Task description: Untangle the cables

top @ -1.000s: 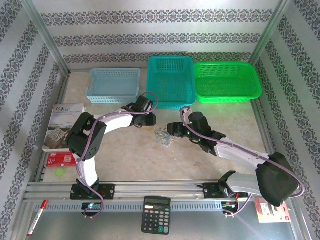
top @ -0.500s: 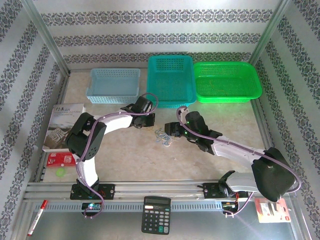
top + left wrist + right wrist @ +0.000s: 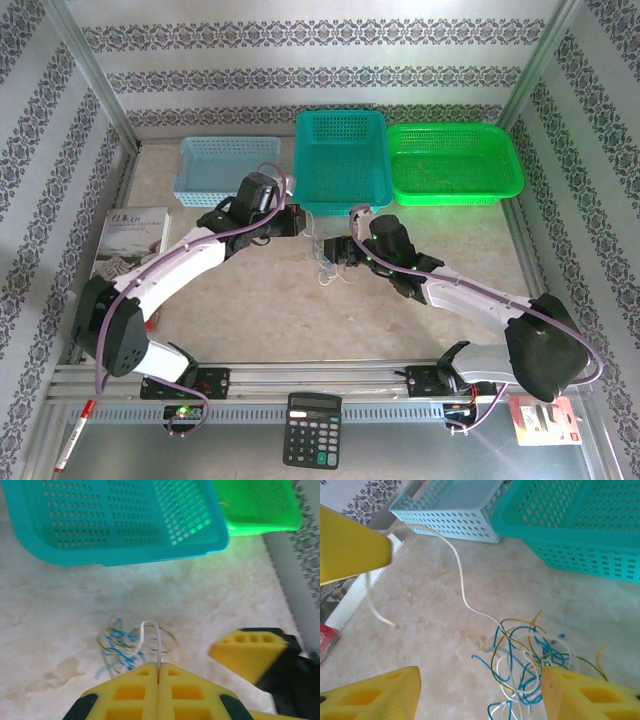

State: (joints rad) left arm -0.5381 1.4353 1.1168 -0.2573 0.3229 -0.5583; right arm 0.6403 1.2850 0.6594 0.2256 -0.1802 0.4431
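Cables: a small messy bunch of thin blue, white and yellow wires (image 3: 522, 655). It lies on the table (image 3: 250, 300) near the middle, just in front of the teal basket (image 3: 342, 160) and between the two claws.
White wire: one long white wire (image 3: 461, 582) runs out of the bunch and up to the left claw. Its loose end hangs down past that claw.
Left claw: the left claw (image 3: 158, 667) is closed tight, and its two yellow fingers pinch the white wire between them. It is raised well above the table, up and to the left of the bunch.
Right claw: the right claw (image 3: 480, 680) is wide open and grips nothing. The bunch lies low between its two fingers. I cannot tell if they touch it.
Baskets: a light blue basket (image 3: 228, 170), the teal basket and a green basket (image 3: 455, 162) stand in a row along the far edge of the table.
Other things: a book (image 3: 128, 250) lies at the left edge. A calculator (image 3: 312, 443) lies past the near edge.
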